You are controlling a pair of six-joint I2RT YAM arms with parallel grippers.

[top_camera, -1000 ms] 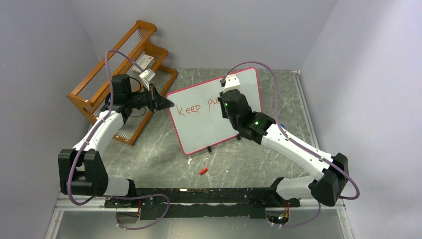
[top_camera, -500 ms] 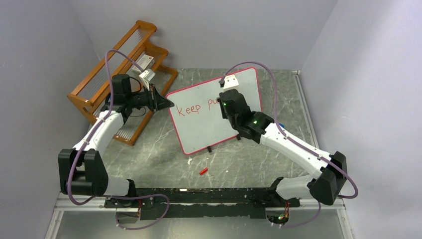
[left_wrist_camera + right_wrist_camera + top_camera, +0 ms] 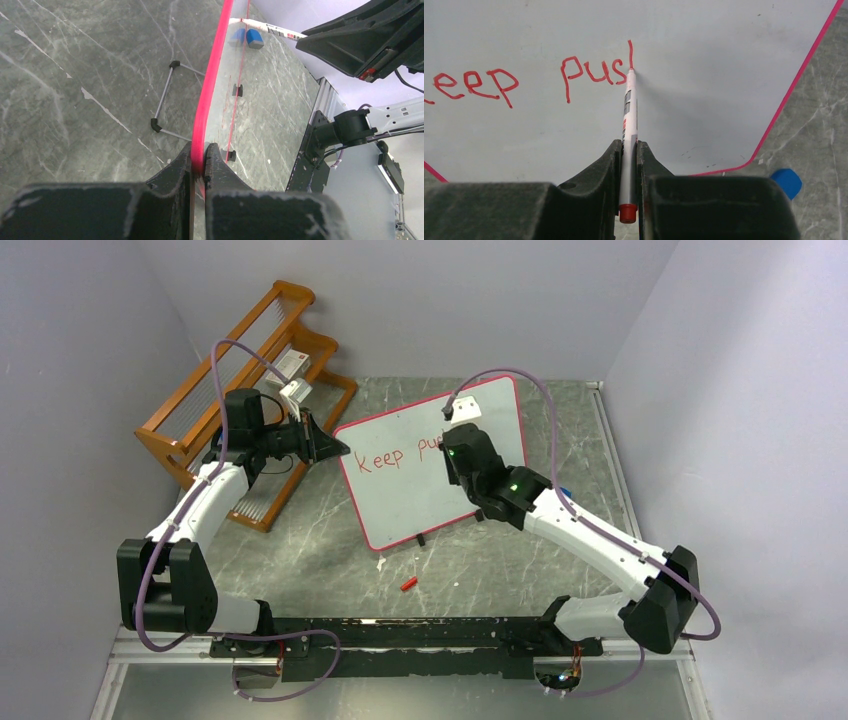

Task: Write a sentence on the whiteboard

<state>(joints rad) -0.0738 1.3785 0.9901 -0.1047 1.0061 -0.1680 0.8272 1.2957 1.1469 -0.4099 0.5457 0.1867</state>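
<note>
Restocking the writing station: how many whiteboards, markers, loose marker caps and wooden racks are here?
whiteboard: 1
red marker: 1
loose red cap: 1
wooden rack: 1
Total: 4

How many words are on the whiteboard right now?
2. "Keep" sits on the left of the whiteboard. An unfinished "Pus" with one extra stroke is right of it, at the tip of the red marker. No others show.

Right end effector point(image 3: 629, 150) pinches marker point(image 3: 629, 115), tip seemingly touching whiteboard point(image 3: 714, 60) (at upright stroke after "Pus").
</note>
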